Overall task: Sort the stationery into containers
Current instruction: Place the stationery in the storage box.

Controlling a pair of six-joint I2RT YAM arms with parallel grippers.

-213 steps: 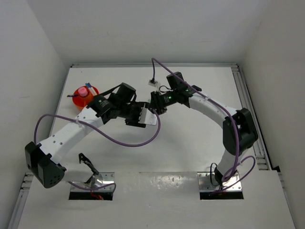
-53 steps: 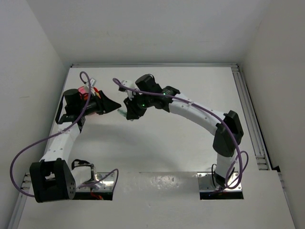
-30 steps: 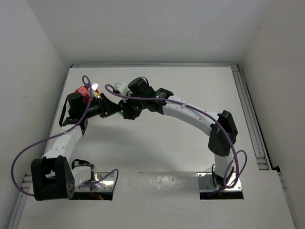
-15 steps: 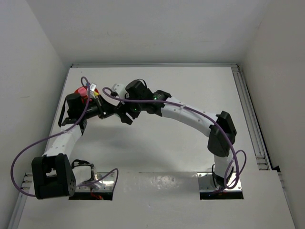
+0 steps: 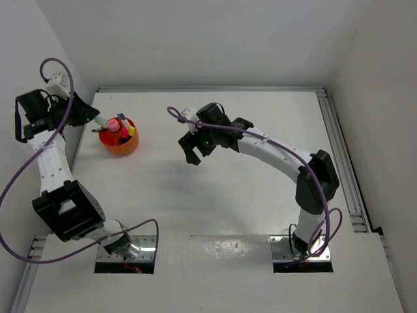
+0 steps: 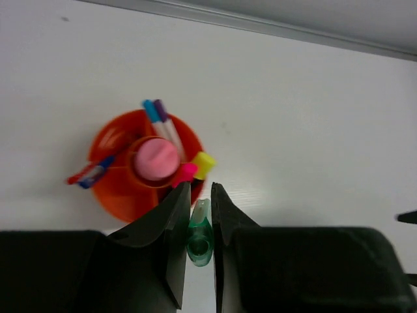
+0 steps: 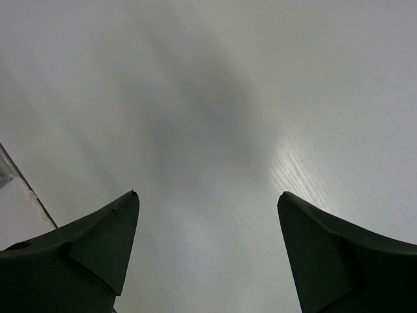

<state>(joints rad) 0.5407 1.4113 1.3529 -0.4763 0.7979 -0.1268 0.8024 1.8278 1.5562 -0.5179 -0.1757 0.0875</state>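
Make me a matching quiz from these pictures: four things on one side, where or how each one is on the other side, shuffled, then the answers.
Things:
1. green marker pen
2. pink chunky round item
3. right gripper
4. small round orange plastic bowl

States:
A. open and empty
B. clamped in the left gripper
C. standing on the white table, toward its far left
D. sitting inside the bowl

Pairs: 1-B, 2-D, 3-A, 4-C
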